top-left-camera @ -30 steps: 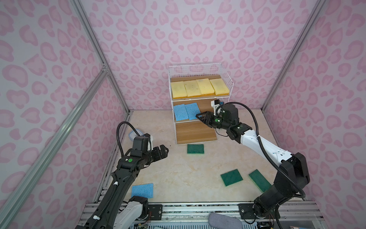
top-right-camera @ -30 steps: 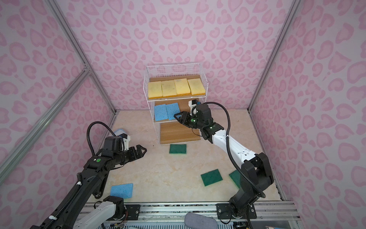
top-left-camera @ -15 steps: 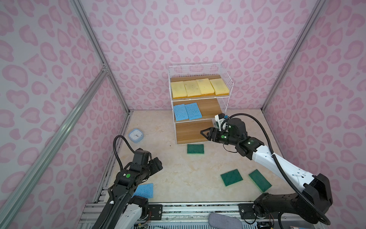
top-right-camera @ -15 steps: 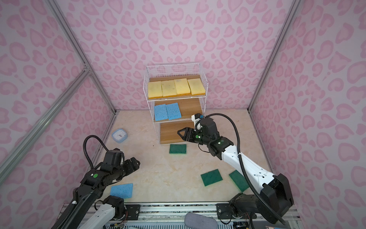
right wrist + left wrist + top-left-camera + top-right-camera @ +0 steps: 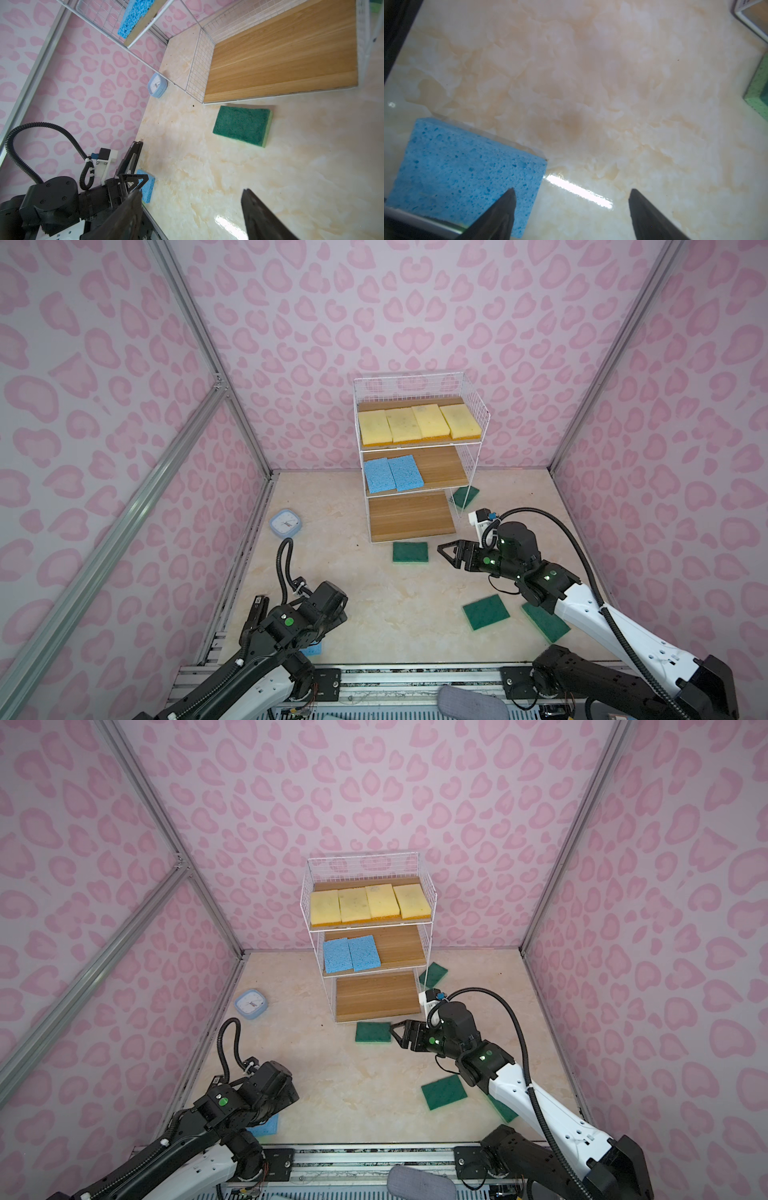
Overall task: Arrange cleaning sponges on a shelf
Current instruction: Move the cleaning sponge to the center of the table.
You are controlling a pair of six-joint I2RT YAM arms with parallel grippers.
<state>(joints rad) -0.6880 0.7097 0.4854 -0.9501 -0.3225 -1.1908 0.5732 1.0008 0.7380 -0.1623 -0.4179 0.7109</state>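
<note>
Left wrist view: left gripper (image 5: pixel 572 189) is opened wide, empty; it should be centred over the blue sponge (image 5: pixel 463 170) before closing. Right gripper (image 5: pixel 191 190) is likewise spread, empty.

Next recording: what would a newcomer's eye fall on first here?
The white wire shelf against the back wall, with four yellow sponges on its top tier and two blue sponges on the middle one. Then dark green sponges scattered on the floor, one green sponge before the shelf, near the open right hand.

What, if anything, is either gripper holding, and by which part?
Nothing is held. The left gripper is open beside the blue sponge; the right gripper is open, short of a green sponge.
</note>
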